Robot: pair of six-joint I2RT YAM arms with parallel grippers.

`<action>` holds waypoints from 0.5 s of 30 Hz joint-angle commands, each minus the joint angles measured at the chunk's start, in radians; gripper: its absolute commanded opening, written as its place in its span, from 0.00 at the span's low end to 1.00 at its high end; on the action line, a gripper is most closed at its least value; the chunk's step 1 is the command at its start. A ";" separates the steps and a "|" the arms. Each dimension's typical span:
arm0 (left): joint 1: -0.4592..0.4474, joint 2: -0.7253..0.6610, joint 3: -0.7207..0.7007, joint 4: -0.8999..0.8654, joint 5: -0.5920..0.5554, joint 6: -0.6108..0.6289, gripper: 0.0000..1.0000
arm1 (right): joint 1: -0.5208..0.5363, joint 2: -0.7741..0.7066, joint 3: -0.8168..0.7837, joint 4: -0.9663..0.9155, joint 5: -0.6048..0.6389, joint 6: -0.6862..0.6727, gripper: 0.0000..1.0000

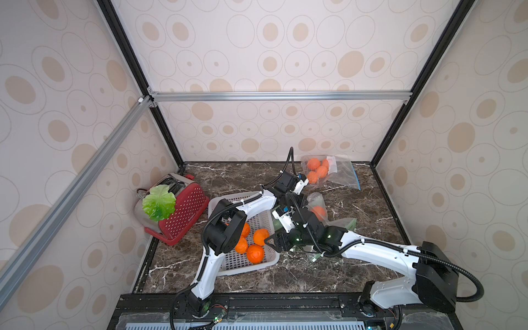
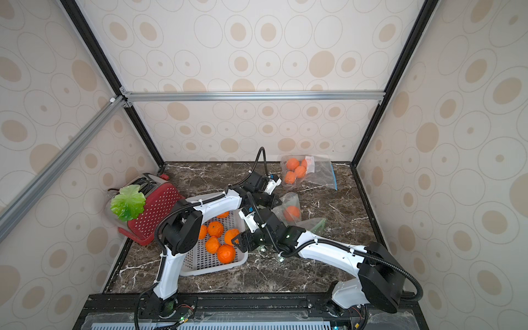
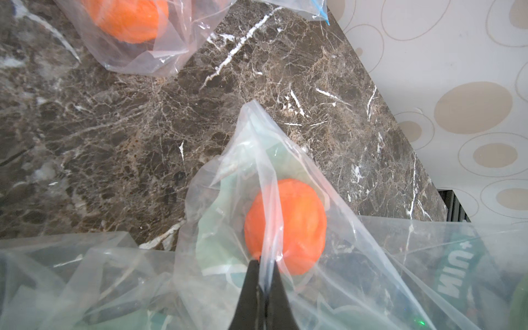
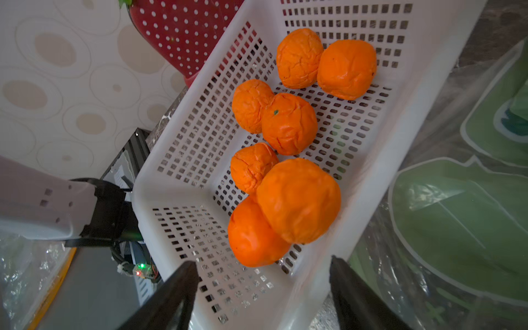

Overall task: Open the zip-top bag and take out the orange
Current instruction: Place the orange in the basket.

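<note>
A clear zip-top bag (image 3: 257, 160) with one orange (image 3: 297, 225) inside lies right of the basket, seen in both top views (image 1: 315, 200) (image 2: 289, 200). My left gripper (image 3: 264, 261) is shut on a fold of this bag's plastic, just in front of the orange (image 1: 318, 212). My right gripper (image 4: 263, 271) stands open above the near end of the white basket (image 4: 385, 160), with nothing between its fingers. Several oranges (image 4: 298, 200) lie in the basket right below it. In a top view the right gripper (image 1: 268, 241) hangs over the basket's right side.
A second clear bag (image 1: 340, 171) holding several oranges (image 1: 314, 164) lies at the back right. Empty green-printed bags (image 4: 457, 214) lie under my right arm. A red toaster (image 1: 183, 211) with a green leaf (image 1: 158, 203) stands at the left wall.
</note>
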 commanded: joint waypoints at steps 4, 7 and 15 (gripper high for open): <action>0.011 -0.060 -0.007 0.003 0.000 -0.005 0.00 | -0.001 -0.142 0.016 -0.095 0.161 -0.084 0.77; 0.011 -0.062 0.000 -0.003 0.000 -0.004 0.00 | -0.006 -0.260 0.005 -0.223 0.265 -0.149 0.74; 0.013 -0.062 -0.002 0.012 0.010 -0.020 0.00 | -0.021 -0.582 -0.003 -0.668 0.504 -0.056 0.55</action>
